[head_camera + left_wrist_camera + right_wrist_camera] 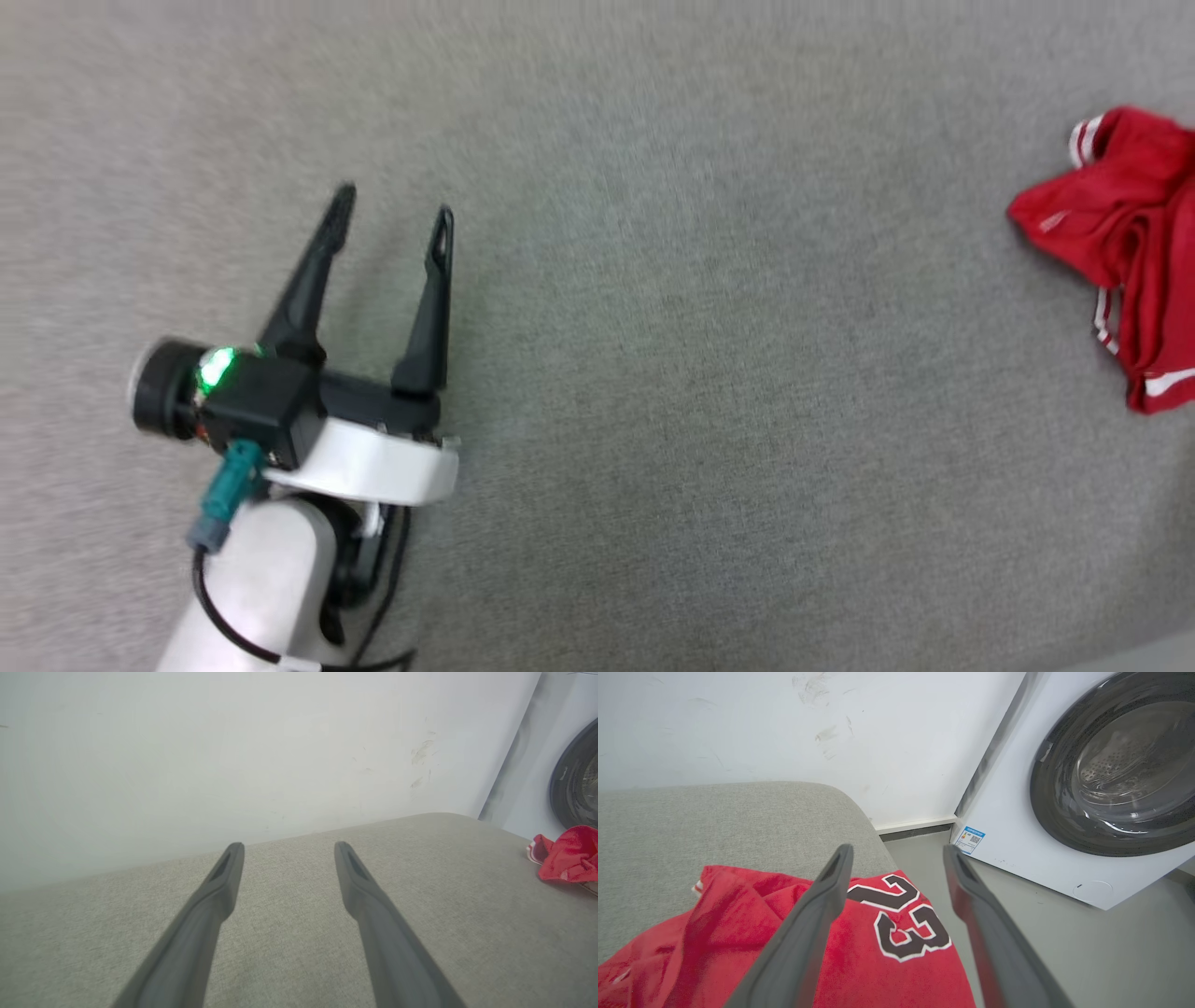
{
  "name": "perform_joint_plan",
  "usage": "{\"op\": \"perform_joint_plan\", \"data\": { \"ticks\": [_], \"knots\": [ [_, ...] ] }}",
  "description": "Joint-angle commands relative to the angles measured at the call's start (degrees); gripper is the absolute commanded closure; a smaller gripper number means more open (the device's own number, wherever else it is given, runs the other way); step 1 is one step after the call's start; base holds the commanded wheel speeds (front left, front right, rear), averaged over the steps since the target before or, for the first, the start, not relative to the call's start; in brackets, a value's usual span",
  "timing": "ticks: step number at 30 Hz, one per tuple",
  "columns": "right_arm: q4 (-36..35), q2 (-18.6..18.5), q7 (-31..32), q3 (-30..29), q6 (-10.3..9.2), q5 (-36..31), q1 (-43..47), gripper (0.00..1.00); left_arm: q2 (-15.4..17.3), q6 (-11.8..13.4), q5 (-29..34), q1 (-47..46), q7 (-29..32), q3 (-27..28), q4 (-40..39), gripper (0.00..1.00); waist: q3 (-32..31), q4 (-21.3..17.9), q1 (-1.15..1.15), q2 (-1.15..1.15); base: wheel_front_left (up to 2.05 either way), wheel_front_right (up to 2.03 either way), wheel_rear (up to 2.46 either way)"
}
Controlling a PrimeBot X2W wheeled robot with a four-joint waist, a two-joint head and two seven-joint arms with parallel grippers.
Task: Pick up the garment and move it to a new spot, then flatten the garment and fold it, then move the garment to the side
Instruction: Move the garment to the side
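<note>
The garment point(1134, 243), a red jersey with red-white striped trim, lies crumpled at the right edge of the grey cushioned surface point(653, 327). In the right wrist view the garment point(887, 952) shows its black "23" and hangs over the cushion's end. My right gripper point(896, 851) hovers open just above it, fingers point(822, 905) apart and holding nothing. My left gripper point(394, 210) stands open over bare fabric far to the left of the jersey. The left wrist view has the garment point(567, 856) at its right edge, well beyond the open left gripper point(288, 848).
A white wall point(233, 751) runs behind the cushion. A white front-loading washing machine point(1087, 788) with a dark round door stands on the grey floor point(1087, 952) just past the cushion's end, close to the jersey.
</note>
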Motion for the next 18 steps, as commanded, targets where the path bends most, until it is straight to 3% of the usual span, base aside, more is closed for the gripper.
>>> {"op": "perform_joint_plan", "data": {
  "ticks": [1,9,18],
  "knots": [
    [-1.68,1.35,-1.12,0.09,-0.09,0.59,2.71,0.0,-0.69,0.57,-0.52,2.05,-0.66,-0.09,0.92,0.0,-5.67,2.72,0.0,0.0,0.0,0.0,0.0],
    [-12.14,9.13,-2.6,1.12,-0.09,-0.26,14.31,0.0,-2.23,2.52,-2.0,8.08,-1.92,1.55,4.87,0.0,-12.68,6.46,0.0,0.0,0.0,0.0,0.0],
    [-27.32,19.06,1.21,4.09,-0.09,-2.73,27.17,0.0,-3.3,2.96,-2.69,12.76,-2.35,3.49,8.5,0.0,-18.99,11.18,0.0,0.0,0.0,0.0,0.0]
  ]
}}
